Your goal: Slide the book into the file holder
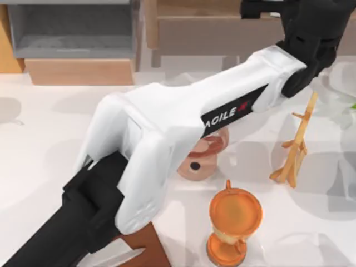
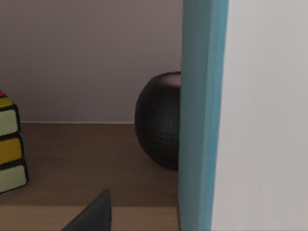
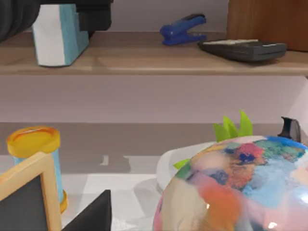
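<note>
Your left arm (image 1: 183, 128) crosses the top view from near left to far right as a smooth white shell with black ends, and it hides much of the table. Its left gripper (image 3: 60, 17) is at the wooden shelf (image 3: 154, 60) on the far right. There the black claw is open at the book (image 3: 57, 41), not yet gripping it. The book stands upright on the shelf board, with its teal cover and plain white page block facing you. In the left wrist view the book (image 2: 202, 115) hides half of a round, black, dimpled object (image 2: 156, 120). A colour-tiled cube (image 2: 10, 144) is cut off at the frame edge.

The file holder (image 1: 72, 28) sits at the far left on a tan wooden block (image 1: 78, 72), well apart from the book. It is a grey, thin-walled box, and the top view's far edge cuts it off.

You see just a dark wedge of the right gripper (image 3: 91, 214), so you cannot tell how its claw stands. Near it are a glossy, paint-splashed ball (image 3: 236, 187), a wood-framed chalkboard (image 3: 24, 192) cut off at the edge, and a blue cylinder (image 3: 36, 144) with a yellow cap. A blue stapler (image 3: 183, 29) and a flat black calculator (image 3: 240, 48) lie on the shelf.
</note>
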Robot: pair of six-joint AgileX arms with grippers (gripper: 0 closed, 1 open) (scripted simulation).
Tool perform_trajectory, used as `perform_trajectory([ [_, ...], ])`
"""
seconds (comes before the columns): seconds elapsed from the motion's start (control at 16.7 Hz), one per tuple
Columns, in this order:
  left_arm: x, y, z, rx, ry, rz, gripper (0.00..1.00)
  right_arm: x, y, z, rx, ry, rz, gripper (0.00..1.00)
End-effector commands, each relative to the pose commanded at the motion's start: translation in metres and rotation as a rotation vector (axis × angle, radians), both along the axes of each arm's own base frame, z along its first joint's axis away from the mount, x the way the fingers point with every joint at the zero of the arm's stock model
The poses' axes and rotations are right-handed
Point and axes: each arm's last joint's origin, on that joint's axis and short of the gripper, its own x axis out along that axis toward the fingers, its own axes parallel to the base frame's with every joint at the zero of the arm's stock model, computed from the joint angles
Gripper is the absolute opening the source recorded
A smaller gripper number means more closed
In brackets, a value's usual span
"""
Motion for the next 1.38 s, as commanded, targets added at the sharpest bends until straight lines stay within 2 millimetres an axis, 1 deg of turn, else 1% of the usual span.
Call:
perform_trajectory([
  [0.36,0.004,0.001,-0.001,0.001,0.001,0.001,1.00,0.000,0.000,0.000,0.000,0.000,0.000,1.00],
  [0.6,0.010,-0.001,-0.002,0.000,0.000,0.000,1.00,0.000,0.000,0.000,0.000,0.000,0.000,1.00],
  [0.9,0.017,0.001,-0.001,0.000,0.000,0.000,1.00,0.000,0.000,0.000,0.000,0.000,0.000,1.00],
  [1.26,0.018,0.002,0.000,0.000,-0.001,-0.001,1.00,0.000,0.000,0.000,0.000,0.000,0.000,1.00],
  [1.38,0.018,0.002,0.000,0.000,-0.001,-0.001,0.85,0.000,0.000,0.000,0.000,0.000,0.000,1.00],
])
